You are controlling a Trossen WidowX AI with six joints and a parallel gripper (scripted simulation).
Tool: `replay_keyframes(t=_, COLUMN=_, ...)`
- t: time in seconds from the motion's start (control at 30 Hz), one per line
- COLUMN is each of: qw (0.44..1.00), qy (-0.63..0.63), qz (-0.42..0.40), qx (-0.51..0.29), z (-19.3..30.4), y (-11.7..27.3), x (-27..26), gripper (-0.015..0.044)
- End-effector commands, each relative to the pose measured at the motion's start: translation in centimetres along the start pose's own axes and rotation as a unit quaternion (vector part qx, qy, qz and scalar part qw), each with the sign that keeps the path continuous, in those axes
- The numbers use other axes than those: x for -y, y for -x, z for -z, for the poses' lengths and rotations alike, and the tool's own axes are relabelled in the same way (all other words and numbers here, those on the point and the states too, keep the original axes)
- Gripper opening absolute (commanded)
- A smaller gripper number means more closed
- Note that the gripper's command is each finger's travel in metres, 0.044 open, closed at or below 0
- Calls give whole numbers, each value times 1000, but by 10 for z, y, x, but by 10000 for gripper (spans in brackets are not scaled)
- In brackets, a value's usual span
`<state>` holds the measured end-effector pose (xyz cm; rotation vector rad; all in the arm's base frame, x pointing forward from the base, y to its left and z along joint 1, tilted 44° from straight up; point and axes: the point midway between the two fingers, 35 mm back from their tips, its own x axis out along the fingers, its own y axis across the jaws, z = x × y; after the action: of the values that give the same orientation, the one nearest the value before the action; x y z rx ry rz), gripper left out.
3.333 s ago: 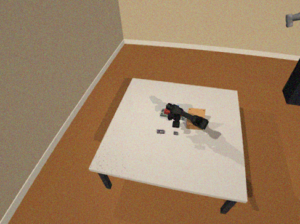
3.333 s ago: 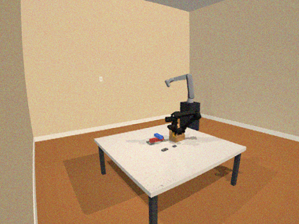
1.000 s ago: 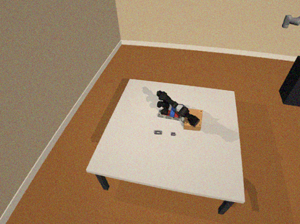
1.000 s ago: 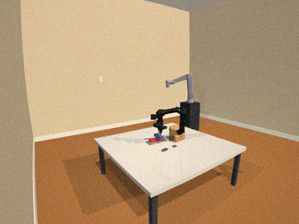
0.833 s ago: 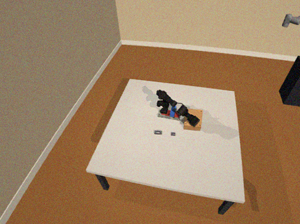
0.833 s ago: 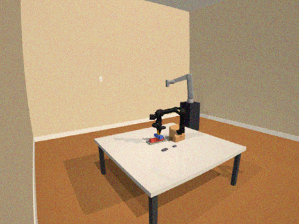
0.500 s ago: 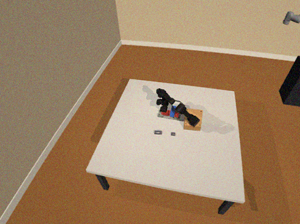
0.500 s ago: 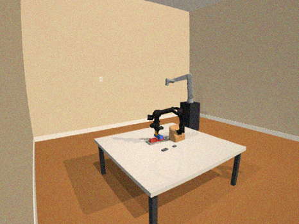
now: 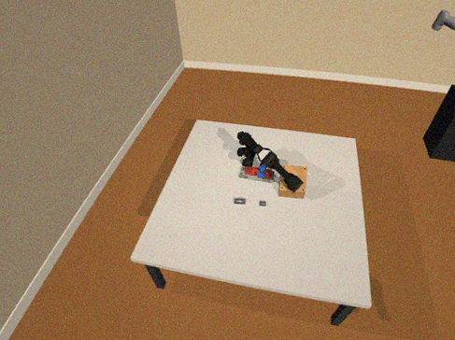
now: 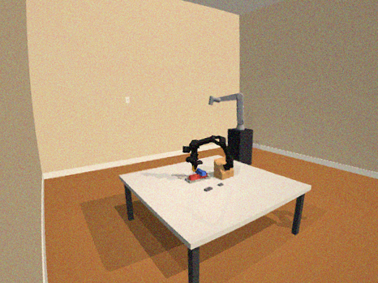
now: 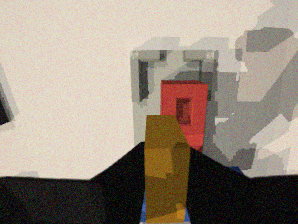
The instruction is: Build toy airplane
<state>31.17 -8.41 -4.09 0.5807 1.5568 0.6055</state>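
Note:
The red fuselage lies in the grey jig. The blue wing lies across it; whether its tab is fully down cannot be told. In the wrist view the fuselage's small socket is uncovered. My gripper is shut on the yellow tail fin. It holds the fin above the jig, and in the wrist view the fin appears just beside and below the socket. The fin's tab is hidden.
Two small dark holders, a larger one and a smaller one, lie in front of the jig on the white table. A wooden block stands right of the jig, under the arm's base.

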Motion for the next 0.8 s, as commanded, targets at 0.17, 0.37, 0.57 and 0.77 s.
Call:
replay_keyframes(t=0.17, qw=1000, qy=-1, qz=2, qx=0, z=-4, y=-12, x=27, gripper=0)
replay_keyframes(t=0.37, qw=1000, qy=-1, qz=2, qx=0, z=-5, y=-12, x=27, gripper=67)
replay_keyframes(t=0.57, qw=1000, qy=-1, qz=2, qx=0, z=-4, y=-12, x=28, gripper=67)
replay_keyframes(t=0.77, qw=1000, qy=-1, qz=2, qx=0, z=-5, y=-12, x=28, gripper=67)
